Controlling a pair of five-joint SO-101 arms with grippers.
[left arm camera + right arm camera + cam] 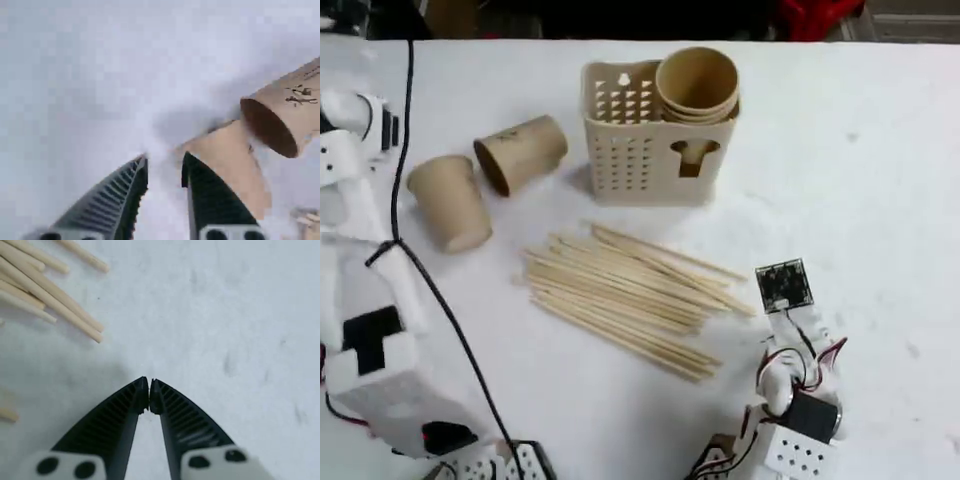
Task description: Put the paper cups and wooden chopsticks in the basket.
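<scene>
A beige slotted basket point(645, 150) stands at the back of the table with stacked paper cups point(698, 83) inside it. Left of it one paper cup point(520, 153) point(287, 117) lies on its side, mouth toward the left. A second cup point(450, 203) point(227, 162) sits beside it with no opening showing. Wooden chopsticks point(630, 295) point(47, 287) lie in a loose pile in the middle. My left gripper point(164, 162) is open just short of the second cup, with nothing between its fingers. Over bare table to the right of the pile, my right gripper point(149, 388) is shut and empty.
The left arm point(365, 310) and its black cable point(430, 290) take up the table's left side. The right arm point(790, 400) sits at the front right, its camera board point(783, 285) by the chopstick ends. Bare white table lies right of the basket.
</scene>
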